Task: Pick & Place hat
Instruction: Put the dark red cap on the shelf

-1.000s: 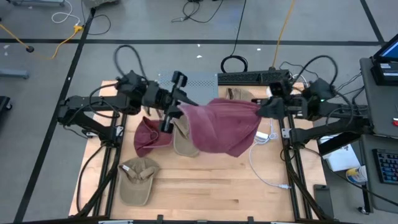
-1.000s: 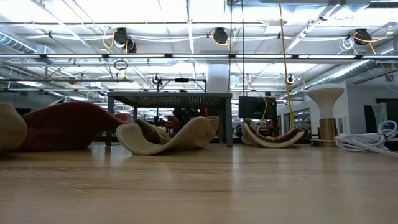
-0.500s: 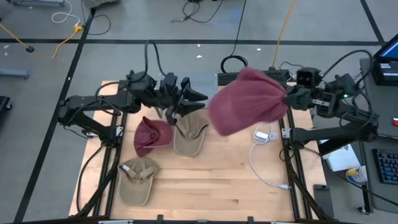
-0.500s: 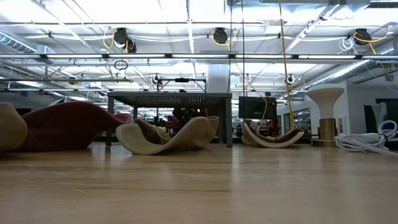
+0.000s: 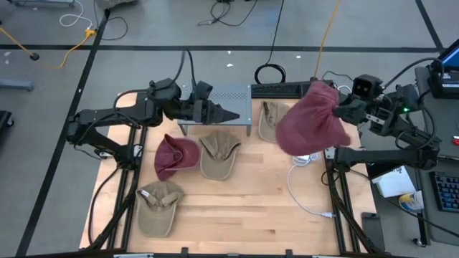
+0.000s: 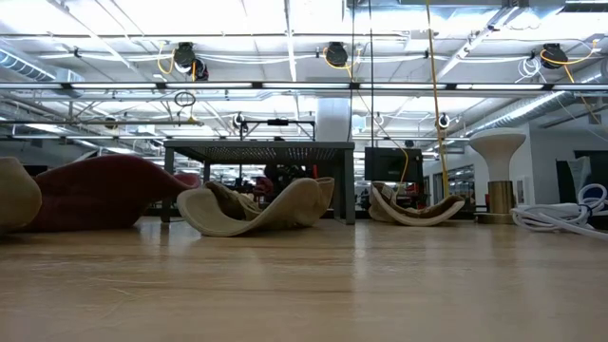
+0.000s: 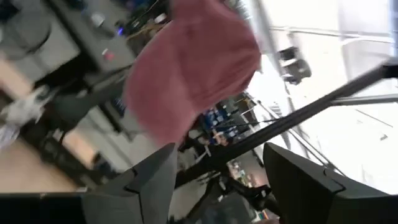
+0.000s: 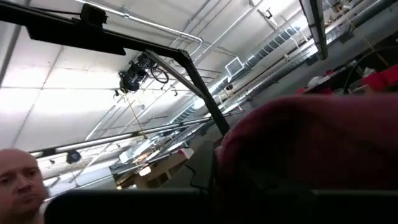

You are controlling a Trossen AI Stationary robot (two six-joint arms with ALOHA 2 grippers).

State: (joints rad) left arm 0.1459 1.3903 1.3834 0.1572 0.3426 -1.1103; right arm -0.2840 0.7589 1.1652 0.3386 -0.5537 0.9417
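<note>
A maroon hat [image 5: 176, 153] and a tan hat [image 5: 219, 155] lie side by side on the wooden table. Another tan hat [image 5: 159, 206] lies near the front left, and one more [image 5: 270, 119] at the far side. My left gripper [image 5: 231, 115] is open above the far middle and points toward the table's right edge; nothing is between its fingers [image 7: 155, 183]. My right gripper [image 5: 343, 109] is shut on a bunched maroon hat [image 5: 307, 120] over the table's right edge. The hat [image 7: 186, 68] also shows in the left wrist view. My right gripper holds the maroon hat by its right-hand end [image 5: 333, 107], coming level from the table's right. The hat [image 8: 311, 149] itself hides the fingers, so layers and kind of hold do not show. It bulges out toward the left, bunched and slack, lifted clear of the table.
A grey perforated rack [image 5: 228, 95] stands at the far middle under my left arm. A white cable [image 5: 305, 158] lies on the table below the held hat. Bare wood [image 5: 244, 208] spreads across the near half. A person [image 8: 15, 180] shows beyond the table.
My left gripper has opened and let go of the maroon hat, then swung down and toward the far edge, turning to point right. My right gripper has drawn back toward the table's right edge. The hat, first stretched between both grippers, now hangs bunched from the right one.
</note>
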